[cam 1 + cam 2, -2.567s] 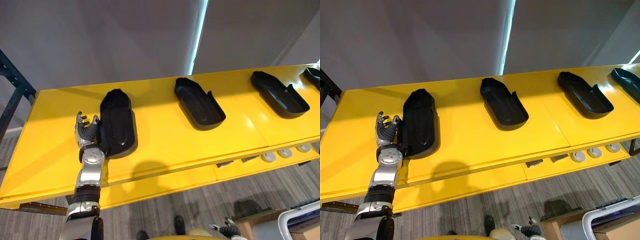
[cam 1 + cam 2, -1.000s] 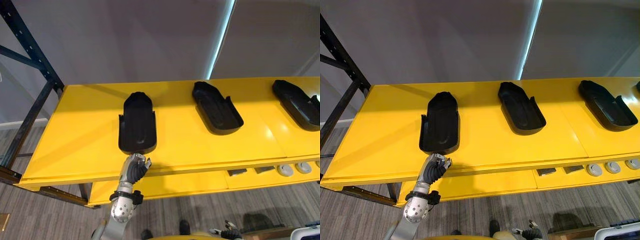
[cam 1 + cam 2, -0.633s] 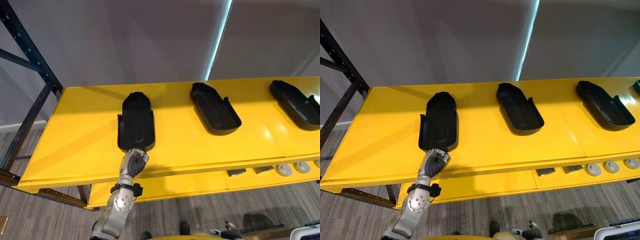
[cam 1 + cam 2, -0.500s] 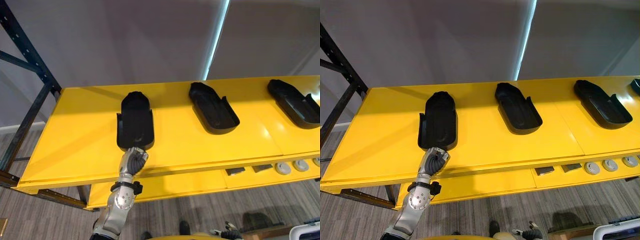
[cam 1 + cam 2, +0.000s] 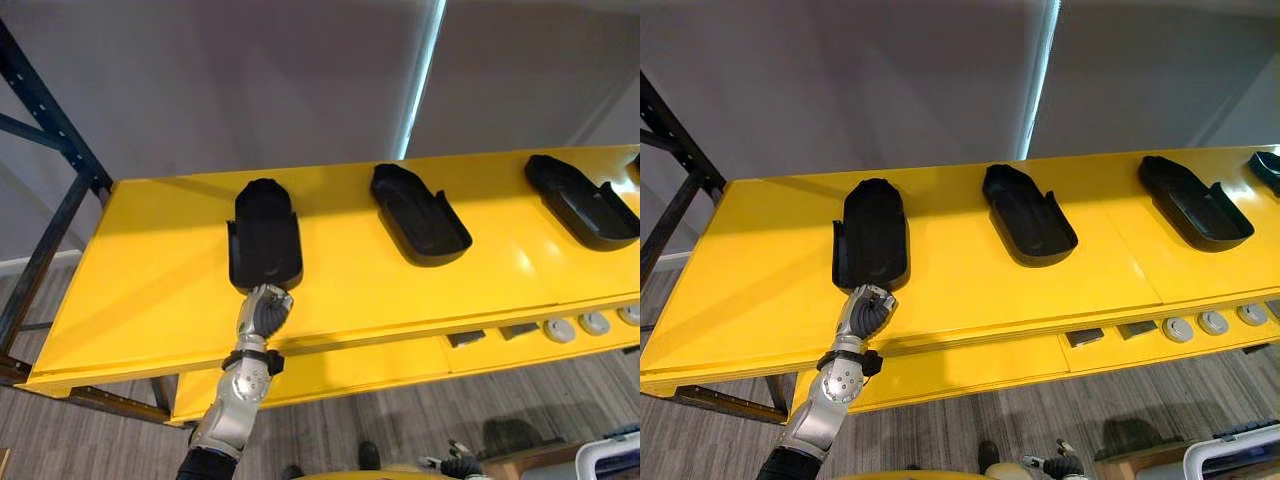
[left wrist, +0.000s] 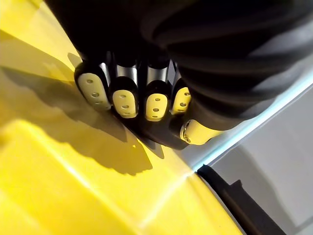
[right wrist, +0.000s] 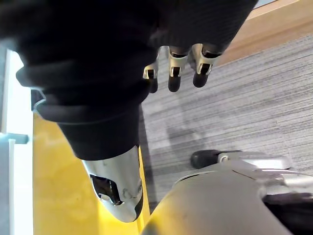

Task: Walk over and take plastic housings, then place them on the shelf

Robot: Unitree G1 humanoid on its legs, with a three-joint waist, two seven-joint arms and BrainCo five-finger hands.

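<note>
**At the shelf's front edge — left hand butted against the end housing**

Toward the left end of the yellow shelf (image 5: 150, 290) lies the leftmost black plastic housing (image 5: 264, 240), open side up. A second housing (image 5: 420, 215) sits mid-shelf and a third housing (image 5: 582, 200) near the right end. The left hand (image 5: 264, 310) reaches up past the front edge, fingers (image 6: 124, 95) curled together, knuckles against the housing's near end, clamping nothing. The right hand (image 7: 176, 68) hangs low over the floor, fingers relaxed. Judged a light, stiff, thin-walled shell — slick on the painted surface; best taken across its raised side walls.
</note>
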